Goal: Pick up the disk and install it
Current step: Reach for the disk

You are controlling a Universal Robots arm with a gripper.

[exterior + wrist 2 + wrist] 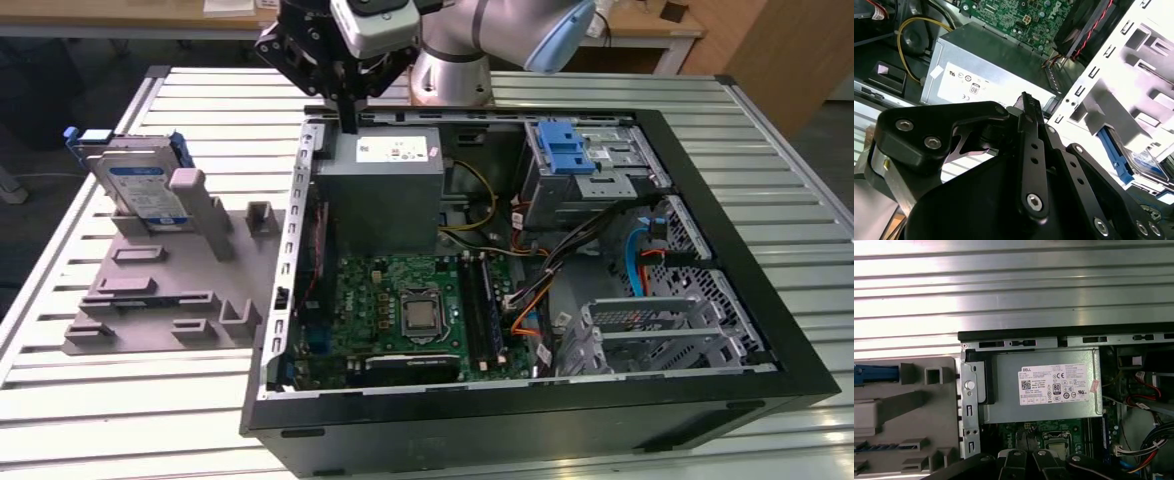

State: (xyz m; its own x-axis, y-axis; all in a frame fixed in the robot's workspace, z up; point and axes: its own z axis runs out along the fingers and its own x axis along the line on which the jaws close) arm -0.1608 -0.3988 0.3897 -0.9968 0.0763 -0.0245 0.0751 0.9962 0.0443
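Even overhead light: bright on metal, dim inside the case.
The table [1014, 285] slats glare almost white in the first wrist view, and the white cage [1134, 60] washes out in the second wrist view (highlights clipped). The case [534, 420] interior sits in soft shadow in the exterior view. The black gripper [1026, 100] links show little surface detail.

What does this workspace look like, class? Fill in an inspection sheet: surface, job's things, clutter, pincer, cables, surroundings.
Surface: slatted metal table, carrying a grey fixture and an open computer case.
Job's things: disk stands upright in the fixture, not yet picked up.
Clutter: nothing seen.
Pincer: pincer shut, empty, over the power supply, apart from the disk.
Cables: loose wire bundles inside the case.
Surroundings: wooden desk behind the table.
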